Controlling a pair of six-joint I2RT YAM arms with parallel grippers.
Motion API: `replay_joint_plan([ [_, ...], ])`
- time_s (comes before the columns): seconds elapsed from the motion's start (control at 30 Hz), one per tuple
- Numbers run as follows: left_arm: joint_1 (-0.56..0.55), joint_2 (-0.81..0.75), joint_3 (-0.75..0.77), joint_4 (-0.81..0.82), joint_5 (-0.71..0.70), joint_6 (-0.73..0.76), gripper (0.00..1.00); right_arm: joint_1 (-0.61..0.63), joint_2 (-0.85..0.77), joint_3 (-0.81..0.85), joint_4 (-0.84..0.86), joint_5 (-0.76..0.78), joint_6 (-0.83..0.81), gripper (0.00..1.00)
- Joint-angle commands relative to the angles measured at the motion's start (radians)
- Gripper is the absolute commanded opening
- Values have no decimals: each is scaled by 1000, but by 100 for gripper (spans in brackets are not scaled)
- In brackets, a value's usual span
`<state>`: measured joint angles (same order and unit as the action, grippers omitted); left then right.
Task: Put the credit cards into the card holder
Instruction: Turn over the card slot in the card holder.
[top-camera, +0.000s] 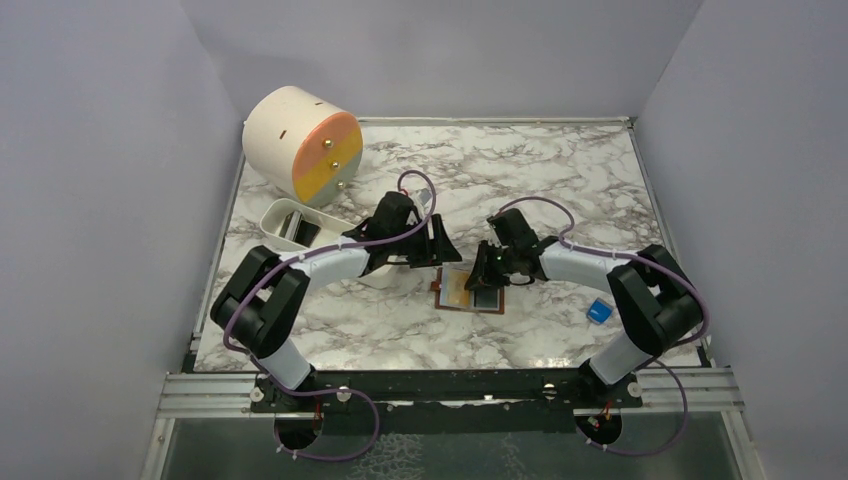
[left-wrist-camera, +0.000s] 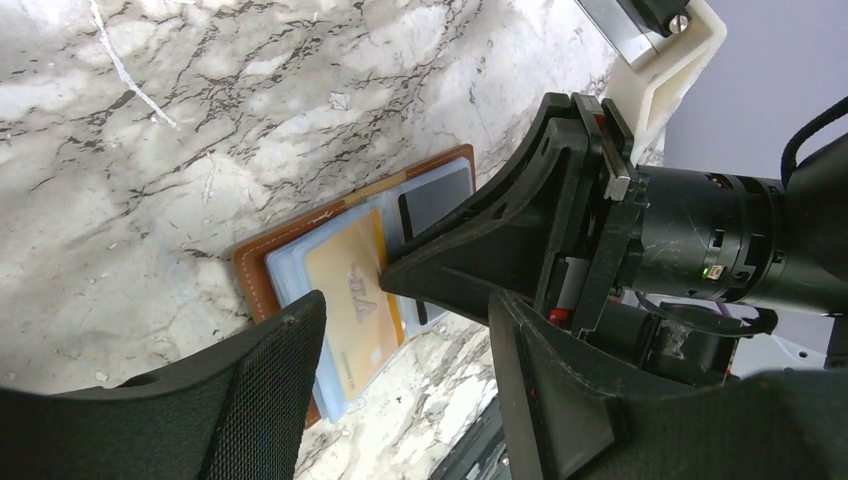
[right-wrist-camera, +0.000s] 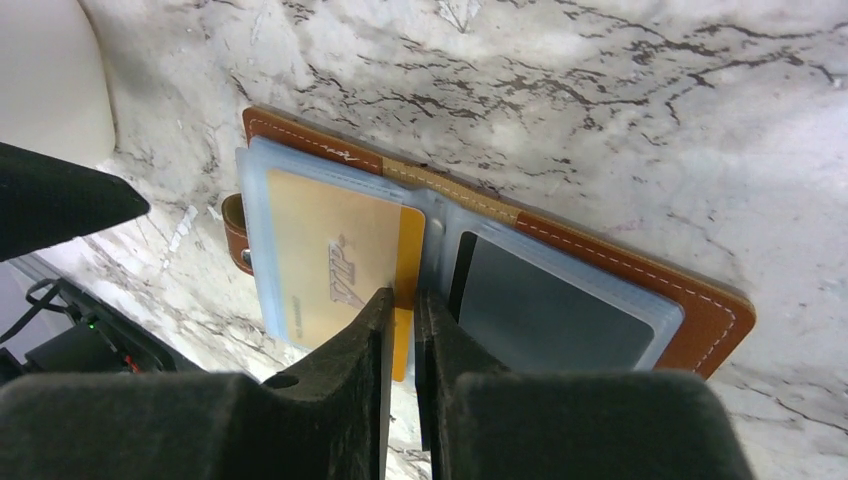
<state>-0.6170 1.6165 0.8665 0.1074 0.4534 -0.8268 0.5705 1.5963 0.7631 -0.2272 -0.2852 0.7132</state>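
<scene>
**Clerk:** Where the marble table (top-camera: 400, 330) nears the bottom of the top view, what is item one?

**Keeper:** One small blue block (top-camera: 599, 311), lower right, beside the right arm and well apart from the rest.

**Clerk:** Item two?

**Keeper:** One brown wallet (right-wrist-camera: 640, 268), lying open and flat at the centre of the top view, pale blue pockets facing up. In the right wrist view its snap tab (right-wrist-camera: 235, 232) is at the left edge. Left pocket: one yellow card (right-wrist-camera: 330, 265), mostly tucked in, with a strip left uncovered beside the fold. Right pocket: one dark card (right-wrist-camera: 545, 305), inside its sleeve.

**Clerk:** Grippers?

**Keeper:** Right gripper (right-wrist-camera: 403, 297): jaws drawn almost together with only a slit between them, tips at the yellow card's bare strip. Whether they pinch it, I cannot tell. Left gripper (top-camera: 443, 250): jaws spread wide, holding nothing, just upper left of the wallet.

**Clerk:** Farther back?

**Keeper:** One white oblong tray (top-camera: 285, 222), left of centre, with something dark inside. One cream drum (top-camera: 300, 145) with a pink, yellow and grey face, upper left.
</scene>
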Motion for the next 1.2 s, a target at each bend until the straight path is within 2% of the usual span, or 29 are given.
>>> replay_joint_plan([
  [0.0,3,28,-13,56,45,8,63,8,43,16,-12,19,3,13],
  [0.2,3,67,-8,98,66,-4,63,9,53,8,-29,50,-6,8],
  [0.77,3,144,-8,80,53,1,63,9,47,-9,-11,39,-4,8],
  [1.17,-6,143,-29,182,155,-86,60,9,43,-34,25,27,1,8],
])
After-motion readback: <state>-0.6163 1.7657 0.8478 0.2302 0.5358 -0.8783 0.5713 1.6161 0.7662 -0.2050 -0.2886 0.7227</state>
